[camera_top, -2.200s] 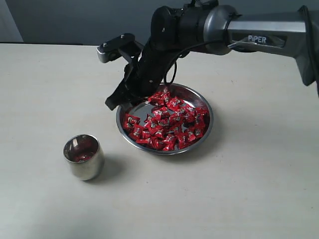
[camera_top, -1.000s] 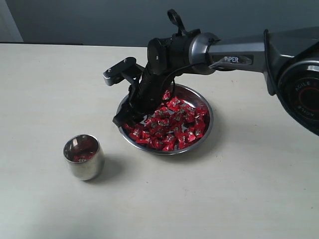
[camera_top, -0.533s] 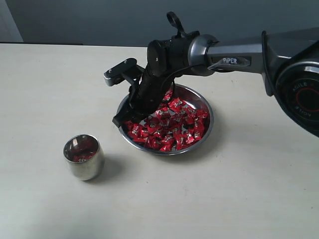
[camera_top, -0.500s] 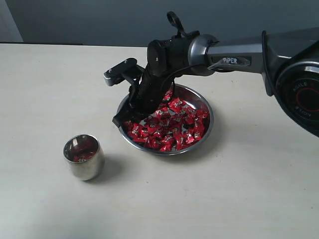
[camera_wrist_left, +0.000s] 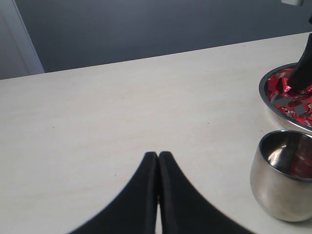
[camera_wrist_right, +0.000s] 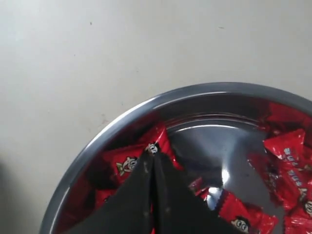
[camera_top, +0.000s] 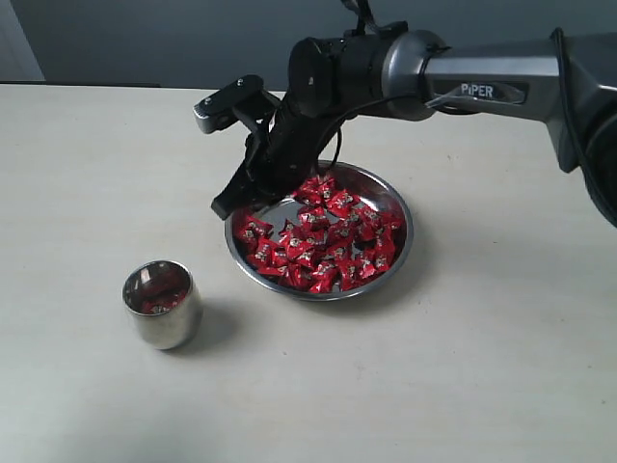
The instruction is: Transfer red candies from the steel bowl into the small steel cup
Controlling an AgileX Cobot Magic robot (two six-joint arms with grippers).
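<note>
The steel bowl (camera_top: 404, 234) holds many red candies (camera_top: 328, 241) and sits mid-table. My right gripper (camera_top: 224, 205) hangs just above the bowl's left rim, shut and empty. Red candies (camera_wrist_right: 288, 155) lie in the bowl (camera_wrist_right: 111, 129) below it. The small steel cup (camera_top: 162, 303) stands upright to the bowl's lower left, with some red showing inside. My left gripper (camera_wrist_left: 158, 155) is shut and empty over bare table, with the cup (camera_wrist_left: 284, 173) and the bowl (camera_wrist_left: 264, 90) off to one side.
The pale table (camera_top: 463, 367) spreads around the bowl and cup. The right arm (camera_top: 482, 87) reaches in from the right across the bowl's far side. A dark wall (camera_top: 145, 39) lies behind the table's back edge.
The right gripper dipped into the candies at the bowl's left side, shut, and has now risen up and slightly left. The cup and the bowl stayed put.
</note>
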